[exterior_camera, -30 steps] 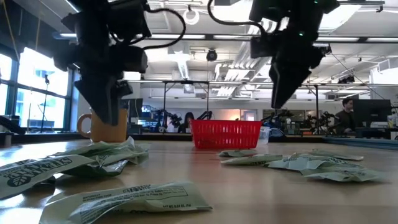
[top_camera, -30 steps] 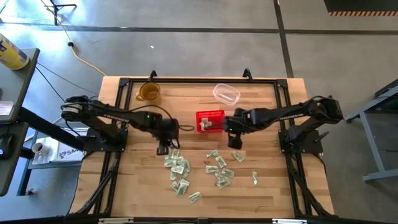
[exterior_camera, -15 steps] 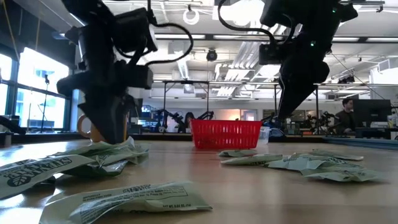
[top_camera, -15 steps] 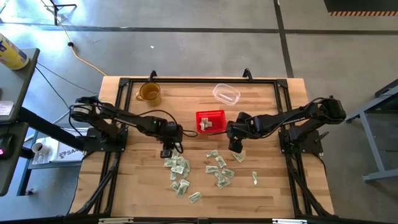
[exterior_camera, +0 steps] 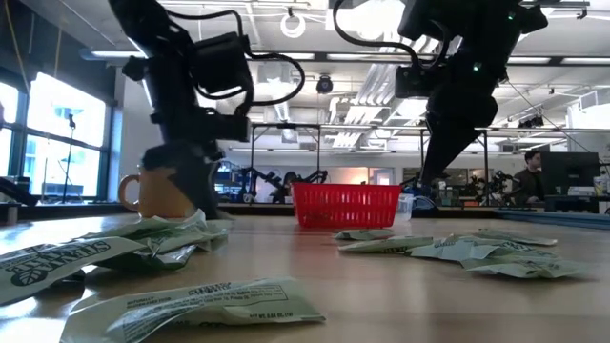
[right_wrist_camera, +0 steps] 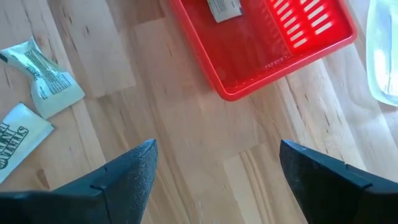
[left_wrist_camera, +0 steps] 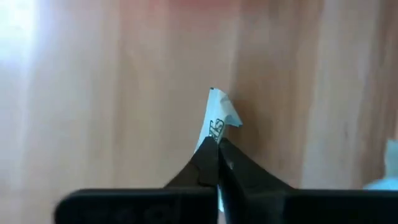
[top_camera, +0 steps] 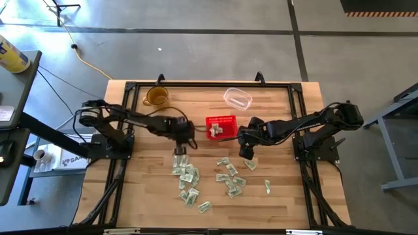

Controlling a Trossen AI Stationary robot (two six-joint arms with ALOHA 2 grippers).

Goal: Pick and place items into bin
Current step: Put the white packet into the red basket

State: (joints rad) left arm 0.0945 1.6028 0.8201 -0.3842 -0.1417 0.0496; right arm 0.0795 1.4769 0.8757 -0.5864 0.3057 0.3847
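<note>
Several wrinkled green-and-white packets lie flat on the wooden table, in one cluster [top_camera: 188,179] and another [top_camera: 230,177]. The red basket [top_camera: 221,127] stands just beyond them with a packet [right_wrist_camera: 224,9] inside. My left gripper [top_camera: 181,151] is shut on one packet [left_wrist_camera: 217,118] between the left cluster and the basket. My right gripper [top_camera: 247,155] hangs open over bare wood, right of the basket's near corner [right_wrist_camera: 227,93], with nothing between its fingers. My left gripper pinches a packet between its two fingertips, which slant down from the table's left. A crumpled corner [left_wrist_camera: 219,111] of the packet sticks out just past the tips. The rest is hidden under the fingers, and I cannot tell whether it is clear of the table.
An amber mug [top_camera: 156,97] stands at the far left and a clear plastic container [top_camera: 238,98] at the far right of the basket. A single packet [top_camera: 267,187] lies apart at the right. Black frame rails border the table.
My left gripper has dropped to the far end of the left cluster, shut on a packet there, then shifted toward the basket with it. My right gripper has sunk a little and tipped, then kept still.
</note>
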